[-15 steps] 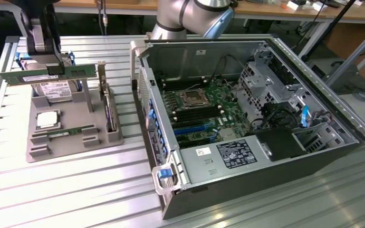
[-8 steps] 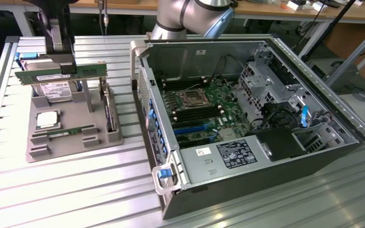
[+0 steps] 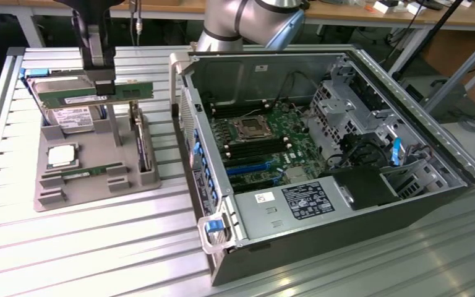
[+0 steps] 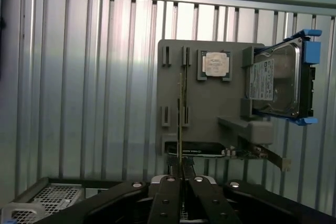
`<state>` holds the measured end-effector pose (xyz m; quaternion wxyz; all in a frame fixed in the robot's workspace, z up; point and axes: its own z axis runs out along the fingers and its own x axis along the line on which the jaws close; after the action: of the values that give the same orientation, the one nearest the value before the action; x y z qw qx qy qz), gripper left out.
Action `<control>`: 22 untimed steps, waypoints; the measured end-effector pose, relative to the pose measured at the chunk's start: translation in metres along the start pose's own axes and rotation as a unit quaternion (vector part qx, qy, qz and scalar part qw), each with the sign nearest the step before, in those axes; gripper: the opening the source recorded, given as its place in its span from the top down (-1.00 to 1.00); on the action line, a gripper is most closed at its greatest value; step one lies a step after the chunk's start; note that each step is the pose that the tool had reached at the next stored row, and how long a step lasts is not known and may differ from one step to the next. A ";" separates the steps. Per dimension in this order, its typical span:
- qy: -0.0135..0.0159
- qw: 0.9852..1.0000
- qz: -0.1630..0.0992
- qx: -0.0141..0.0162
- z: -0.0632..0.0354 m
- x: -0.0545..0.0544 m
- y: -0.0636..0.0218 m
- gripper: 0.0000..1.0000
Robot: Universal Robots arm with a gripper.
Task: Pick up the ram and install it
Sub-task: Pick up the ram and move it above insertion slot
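Note:
The ram (image 3: 66, 98) is a long green stick hanging level above the grey holder tray (image 3: 97, 151) at the exterior view's left. My gripper (image 3: 103, 86) is shut on its middle from above. In the wrist view the ram (image 4: 181, 119) shows edge-on as a thin line running away from my gripper (image 4: 181, 179), whose two black fingers (image 4: 168, 203) press together on its near edge. The open computer case (image 3: 320, 204) lies to the exterior view's right, with its motherboard (image 3: 262, 136) exposed.
On the tray rest a hard drive (image 4: 278, 80) in a blue frame, a square silver processor (image 4: 216, 64), a green card with a metal bracket (image 4: 252, 153) and another green stick (image 3: 89, 171). The table is ribbed aluminium (image 3: 97, 247). The case's raised walls stand between tray and motherboard.

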<state>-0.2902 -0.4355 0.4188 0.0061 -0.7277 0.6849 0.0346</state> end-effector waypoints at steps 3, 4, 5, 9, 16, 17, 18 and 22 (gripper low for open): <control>0.000 1.000 0.000 0.000 -0.0003 0.000 -0.0069 0.76; 0.000 1.000 0.000 0.000 -0.0004 0.001 -0.0086 0.76; 0.000 1.000 0.000 0.000 -0.0004 0.001 -0.0104 0.76; 0.000 1.000 0.000 0.000 -0.0009 0.001 -0.0204 0.76; 0.000 1.000 0.000 0.000 -0.0016 0.002 -0.0377 0.76; 0.000 1.000 0.000 0.000 -0.0017 0.002 -0.0399 0.76; 0.000 1.000 0.000 0.000 -0.0017 0.002 -0.0417 0.76; 0.000 1.000 0.000 0.000 -0.0020 0.003 -0.0490 0.76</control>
<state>-0.2411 -0.4355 0.4188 0.0061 -0.7278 0.6849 0.0346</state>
